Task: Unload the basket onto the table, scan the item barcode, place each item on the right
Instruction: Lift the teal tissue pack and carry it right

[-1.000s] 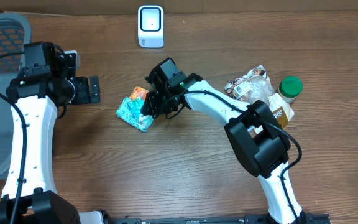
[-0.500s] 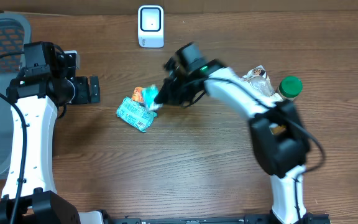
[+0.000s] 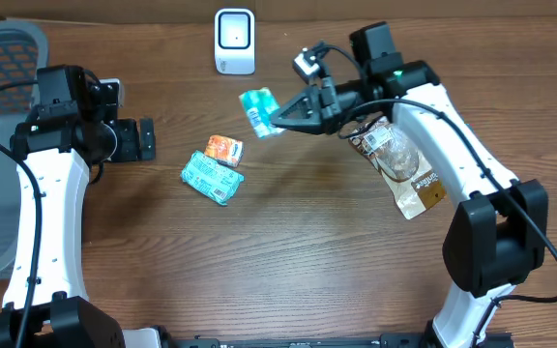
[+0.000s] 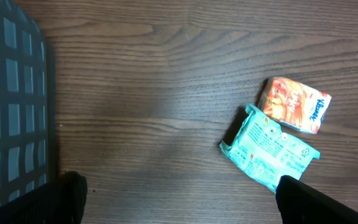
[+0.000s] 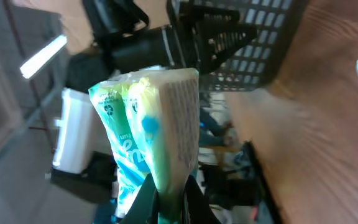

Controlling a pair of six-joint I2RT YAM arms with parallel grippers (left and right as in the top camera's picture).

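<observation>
My right gripper (image 3: 280,114) is clamped tight on the tissue pack (image 3: 257,109), held up near the scanner (image 3: 234,41) to show its barcode. My left gripper (image 3: 145,140) is wide open and empty.

On my right wrist cam, the right gripper (image 5: 169,200) pinches the tissue pack (image 5: 151,134) by its bottom edge. There's a dark mesh basket (image 5: 272,43) behind it, with the wood table (image 5: 309,143) off to the side.

R hand (image 3: 277,118) w/ tissue pack (image 3: 257,108) has swung up twd scanner (image 3: 234,41).
</observation>
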